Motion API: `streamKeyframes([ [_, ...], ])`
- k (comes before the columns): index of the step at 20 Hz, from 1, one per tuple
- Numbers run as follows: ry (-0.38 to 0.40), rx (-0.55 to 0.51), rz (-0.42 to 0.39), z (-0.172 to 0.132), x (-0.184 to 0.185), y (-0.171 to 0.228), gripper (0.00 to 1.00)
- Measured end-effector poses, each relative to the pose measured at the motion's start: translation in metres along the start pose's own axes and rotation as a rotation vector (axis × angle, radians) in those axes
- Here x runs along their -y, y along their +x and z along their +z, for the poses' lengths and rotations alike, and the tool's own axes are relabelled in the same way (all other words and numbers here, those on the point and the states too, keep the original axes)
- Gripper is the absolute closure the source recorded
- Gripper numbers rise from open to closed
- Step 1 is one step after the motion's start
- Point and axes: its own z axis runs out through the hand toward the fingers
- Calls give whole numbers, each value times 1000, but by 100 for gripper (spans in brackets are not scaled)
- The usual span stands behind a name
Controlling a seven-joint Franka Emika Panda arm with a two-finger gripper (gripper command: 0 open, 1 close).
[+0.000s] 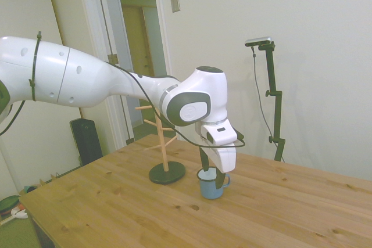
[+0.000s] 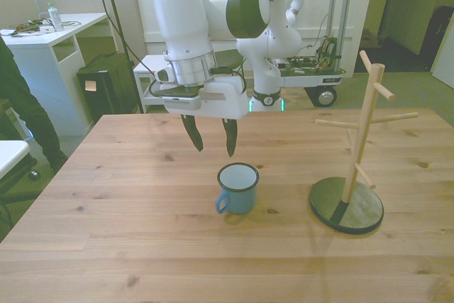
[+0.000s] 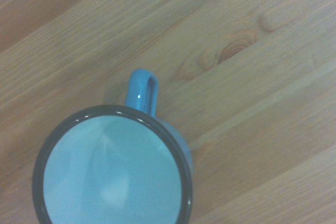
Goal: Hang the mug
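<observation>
The mug (image 2: 237, 188) is standing upright on the wooden table (image 2: 142, 246), nearest to me in the front view. Its loop handle (image 2: 222, 203) is pointing to about 7 o'clock, toward the front edge. From the wrist view the mug (image 3: 113, 166) is showing its pale inside, its thin dark rim and its blue handle (image 3: 142, 92).

The gripper (image 2: 211, 148) is hanging just behind and above the mug, at about 11 o'clock from it. Its two dark fingers (image 2: 192, 133) are standing apart with a clear gap, and they are holding nothing. In the side view the gripper (image 1: 210, 178) is overlapping the mug (image 1: 213, 183).

The wooden mug stand (image 2: 349, 175) is standing at 3 o'clock from the mug, well apart.

Farther back, a person's dark trouser leg is showing at the front view's left edge.
</observation>
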Motion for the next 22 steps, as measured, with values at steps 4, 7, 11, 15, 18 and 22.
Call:
streamKeyframes([
  [4,-15,-1,13,13,10,4,0],
  [7,-29,1,18,24,14,7,0],
  [11,-60,14,15,45,20,8,100],
  [15,-67,17,10,51,22,7,100],
  [18,-64,17,6,49,23,5,100],
  [22,-65,18,0,50,24,2,100],
])
